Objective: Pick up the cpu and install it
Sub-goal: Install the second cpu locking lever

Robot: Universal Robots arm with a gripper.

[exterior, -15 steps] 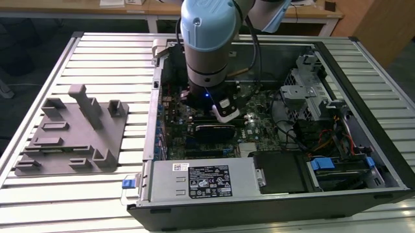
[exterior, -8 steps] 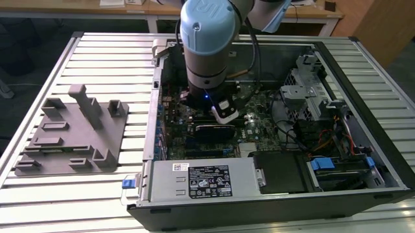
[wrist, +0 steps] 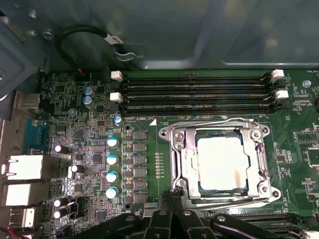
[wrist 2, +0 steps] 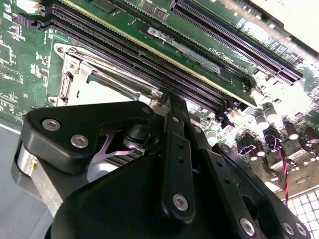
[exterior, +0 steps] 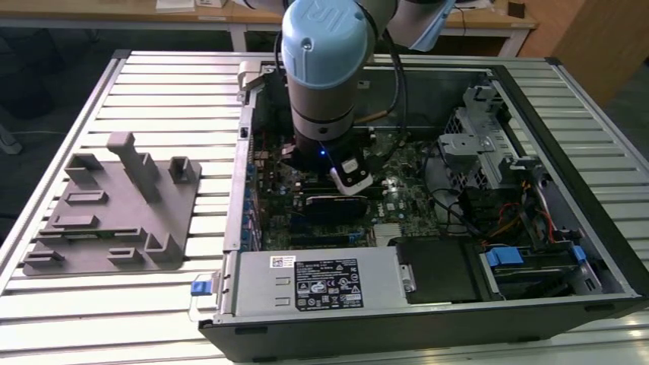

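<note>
**CPU seated in socket, gripper above the board**

You have the cpu (wrist: 222, 163) lying flat inside the metal socket frame (wrist: 182, 164) on the motherboard (wrist: 89, 149) — its pale silver top faces up, level with the frame, just beside the memory slots (wrist: 194, 92). In the second wrist view the cpu (wrist 2: 102, 91) peeks out past the gripper's black linkage. The gripper (wrist: 172, 199) hangs just over the frame's edge, holding nothing — its fingers are closed. In the exterior view your arm (exterior: 322, 68) reaches down into the open case (exterior: 568, 190), and the grey tray (exterior: 106, 220) sits on the slatted table (exterior: 172, 91), well apart from the case.
</note>
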